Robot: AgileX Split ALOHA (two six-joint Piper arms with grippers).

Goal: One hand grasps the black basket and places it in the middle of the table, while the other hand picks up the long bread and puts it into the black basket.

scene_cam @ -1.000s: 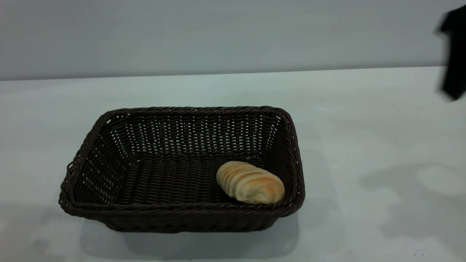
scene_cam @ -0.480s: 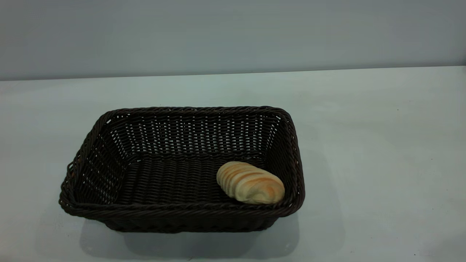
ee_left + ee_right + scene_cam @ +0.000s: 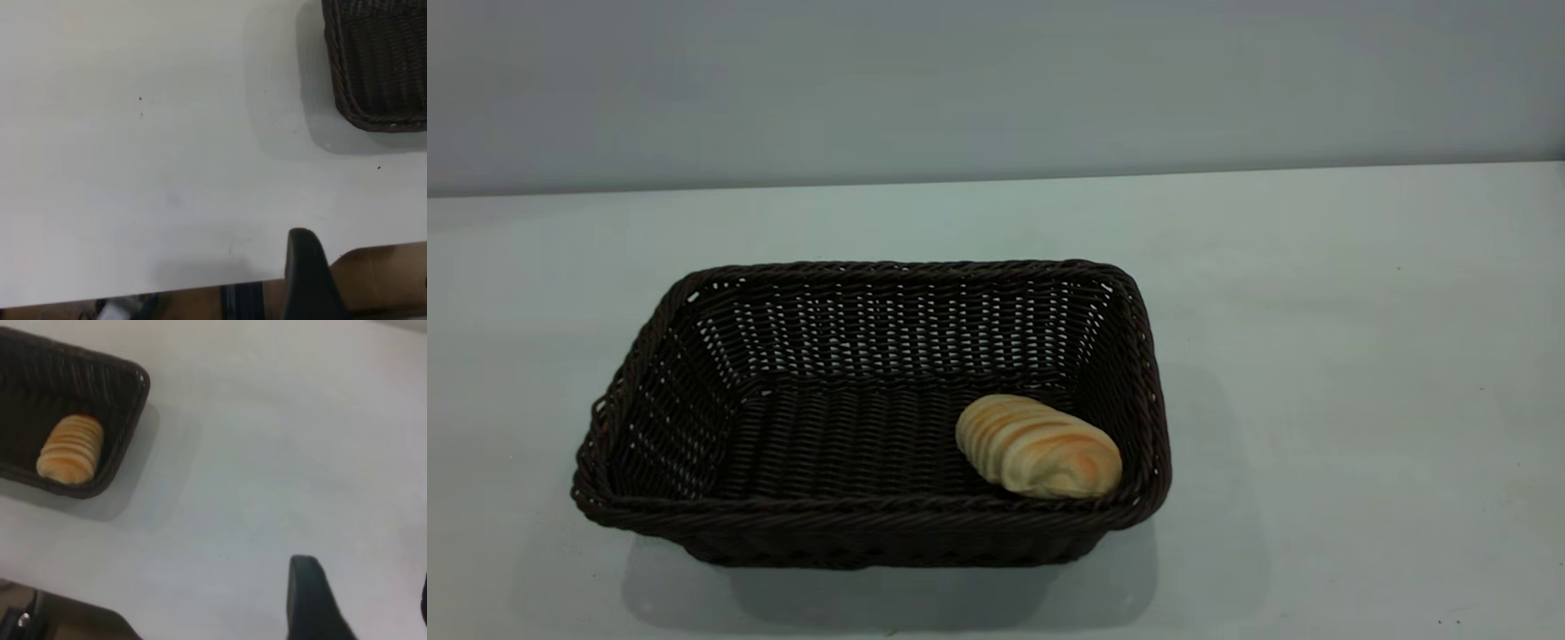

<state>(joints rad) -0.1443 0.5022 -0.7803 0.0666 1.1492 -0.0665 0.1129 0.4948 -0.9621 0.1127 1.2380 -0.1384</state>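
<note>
The black basket [image 3: 871, 418] stands on the white table [image 3: 1316, 356], left of centre in the exterior view. The long bread [image 3: 1039, 446] lies inside it, against the basket's right end wall. Neither gripper shows in the exterior view. My right gripper [image 3: 365, 593] is open and empty over bare table, well away from the basket [image 3: 87, 387] and the bread [image 3: 70, 448]. My left gripper [image 3: 363, 270] is open and empty near a table edge; one finger [image 3: 303, 273] shows, and a basket corner [image 3: 377, 67] lies far off.
A grey wall [image 3: 996, 80] runs behind the table. The left wrist view shows the table's edge with brown floor [image 3: 387, 280] beyond it. Bare tabletop lies to the right of the basket.
The right arm's dark shape at the exterior view's right edge has moved out of view. The basket and the bread have not moved.
</note>
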